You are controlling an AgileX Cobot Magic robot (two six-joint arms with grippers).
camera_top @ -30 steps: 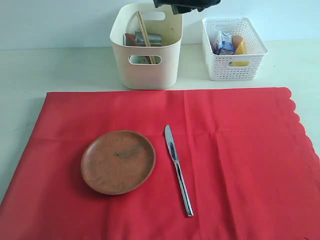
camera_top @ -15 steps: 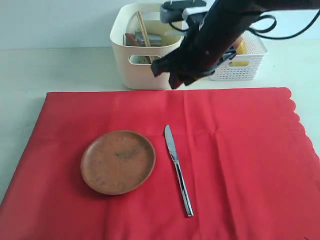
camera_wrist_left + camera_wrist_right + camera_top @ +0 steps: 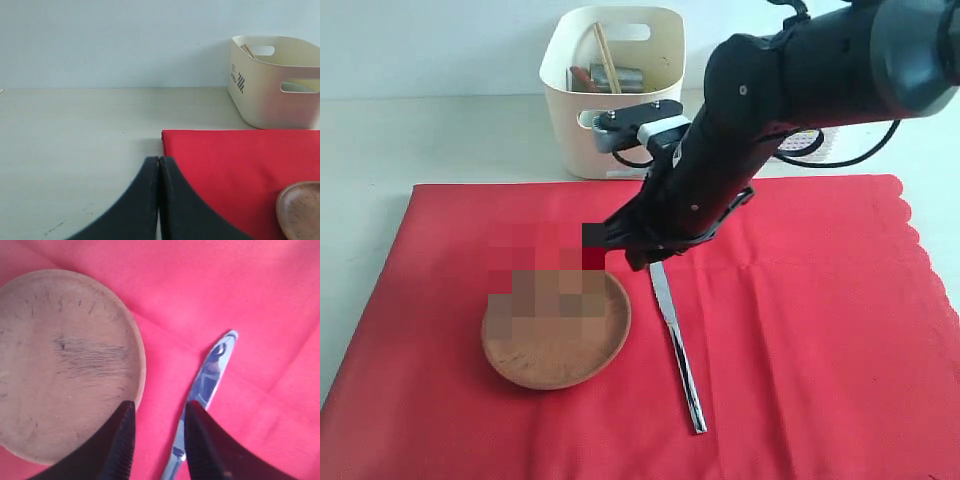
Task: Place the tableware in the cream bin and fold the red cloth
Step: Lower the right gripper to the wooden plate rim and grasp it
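Observation:
The red cloth (image 3: pixel 800 330) lies spread flat on the table. On it sit the round brown plate (image 3: pixel 555 350) and, just to its right, the silver knife (image 3: pixel 678 340). My right gripper (image 3: pixel 625 255) hangs low over the cloth. Its wrist view shows the right gripper (image 3: pixel 160 407) open and holding nothing, one finger over the plate (image 3: pixel 60 360) rim, the other over the knife (image 3: pixel 210 370) blade. The cream bin (image 3: pixel 610 110) at the back holds chopsticks (image 3: pixel 606 58) and a steel cup (image 3: pixel 625 78). My left gripper (image 3: pixel 159 160) is shut and empty by the cloth's (image 3: pixel 235 165) corner.
The right arm hides most of the white lattice basket (image 3: pixel 805 145) to the right of the bin. Bare pale table (image 3: pixel 430 140) lies left of the bin and behind the cloth. The cloth's scalloped edge (image 3: pixel 920 250) runs down the right side.
The right arm has swung down from above the cream bin to just over the cloth, between plate and knife. Its jaws have narrowed a little. Plate and knife have not moved.

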